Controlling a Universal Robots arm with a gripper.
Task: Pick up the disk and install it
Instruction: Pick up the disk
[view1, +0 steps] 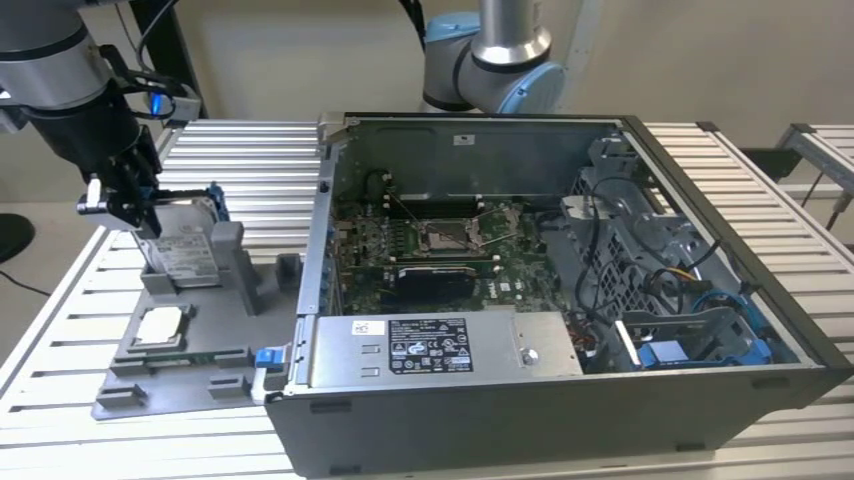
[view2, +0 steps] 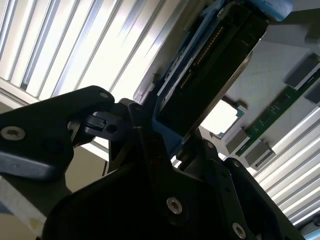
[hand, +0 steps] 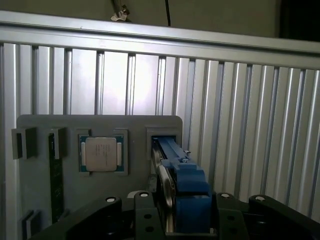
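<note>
One black gripper (view1: 131, 208) straddles flat blue-framed disk (view1: 187, 252)

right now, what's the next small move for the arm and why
Probably closing the fingers on the disk, then a short straight lift. The gripper appears open around the top edge of the disk, which stands upright with its lower end in the grey holder; pulling sideways first would likely jam it against the slot.

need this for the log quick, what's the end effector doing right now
End effector: open around the disk, which stands upright in the grey holder.
</note>
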